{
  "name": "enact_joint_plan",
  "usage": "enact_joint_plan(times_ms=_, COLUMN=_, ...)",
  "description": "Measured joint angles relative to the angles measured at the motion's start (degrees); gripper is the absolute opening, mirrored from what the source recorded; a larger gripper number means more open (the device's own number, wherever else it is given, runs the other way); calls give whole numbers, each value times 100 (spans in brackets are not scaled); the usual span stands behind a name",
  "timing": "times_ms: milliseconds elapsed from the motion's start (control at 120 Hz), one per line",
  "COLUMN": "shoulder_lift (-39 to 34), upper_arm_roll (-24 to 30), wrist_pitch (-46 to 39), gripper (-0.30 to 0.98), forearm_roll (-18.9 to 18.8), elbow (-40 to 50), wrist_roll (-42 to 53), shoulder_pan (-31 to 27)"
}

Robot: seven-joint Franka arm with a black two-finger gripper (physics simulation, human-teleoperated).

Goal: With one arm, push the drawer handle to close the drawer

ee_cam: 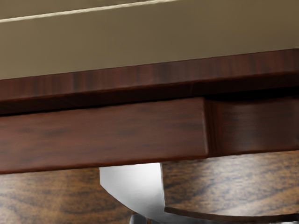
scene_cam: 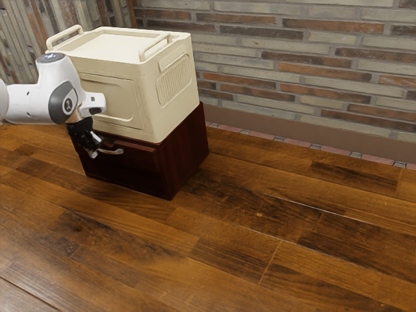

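Observation:
In the exterior view my gripper point(scene_cam: 95, 152) points down in front of the dark red wooden cabinet, at the end of the curved silver handle point(scene_cam: 114, 152) nearer the exterior view's left. The drawer front point(scene_cam: 133, 151) lies close to the cabinet body; whether it is fully flush I cannot tell. In the wrist view the drawer's top edge point(ee_cam: 103, 133) runs beside the cabinet's top board, with a thin dark gap between them. The silver handle point(ee_cam: 133, 184) juts out from the drawer, and a small grey tip of my gripper point(ee_cam: 138, 219) is against or just over it.
A cream storage box point(scene_cam: 120, 97) with two raised handles stands on top of the cabinet point(scene_cam: 184, 153). Behind them rises a brick wall point(scene_cam: 292, 58). Brown wooden floor point(scene_cam: 227, 240) extends in front of the cabinet and toward the exterior view's right.

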State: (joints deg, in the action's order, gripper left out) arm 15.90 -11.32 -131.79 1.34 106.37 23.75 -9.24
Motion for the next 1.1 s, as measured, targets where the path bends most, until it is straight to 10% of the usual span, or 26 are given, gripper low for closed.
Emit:
enact_joint_plan(times_ms=1000, shoulder_lift=10, upper_arm_roll=-18, wrist_pitch=-220, gripper=-10, forearm_roll=375, elbow=-74, wrist_roll=815, shoulder_pan=67)
enact_joint_plan(times_ms=1100, shoulder_lift=-1238, upper_arm_roll=-423, wrist_pitch=-177, gripper=1, forearm_roll=703, elbow=1407, wrist_roll=364, shoulder_pan=1219)
